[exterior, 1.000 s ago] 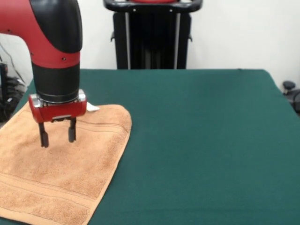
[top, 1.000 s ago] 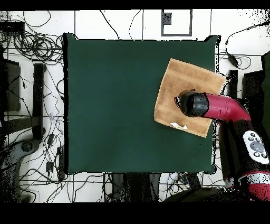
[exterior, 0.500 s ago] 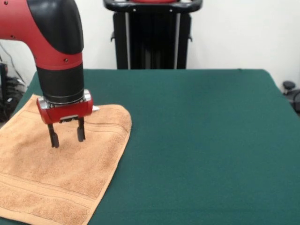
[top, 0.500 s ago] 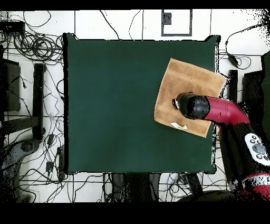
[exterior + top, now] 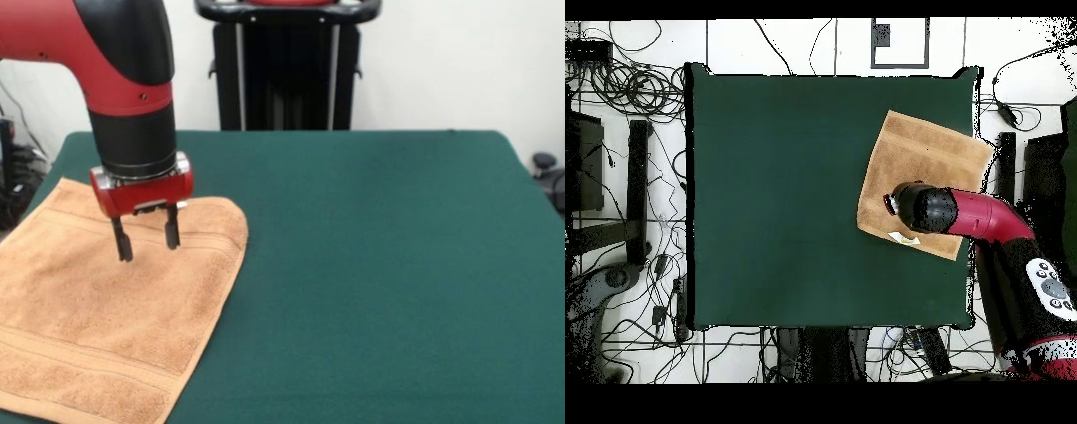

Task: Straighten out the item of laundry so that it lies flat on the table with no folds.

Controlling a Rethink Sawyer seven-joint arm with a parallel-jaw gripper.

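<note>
An orange-tan towel point(image 5: 106, 309) lies spread out on the green table point(image 5: 380, 265) at the left of the front view, with woven bands near its far and near edges. No fold shows on it. My gripper point(image 5: 146, 243) hangs open just above the towel's far part, close to its right corner, with nothing between its fingers. In the overhead view the towel point(image 5: 925, 160) lies near the table's right edge, its white tag point(image 5: 903, 238) on the lower edge, and the arm's head point(image 5: 920, 207) covers part of it.
A black stand point(image 5: 287, 66) rises behind the table's far edge. Cables point(image 5: 625, 90) lie on the floor around the table in the overhead view. The towel's left corner reaches the table's left edge in the front view.
The gripper has moved to the right over the towel, staying open. The towel has not moved.
</note>
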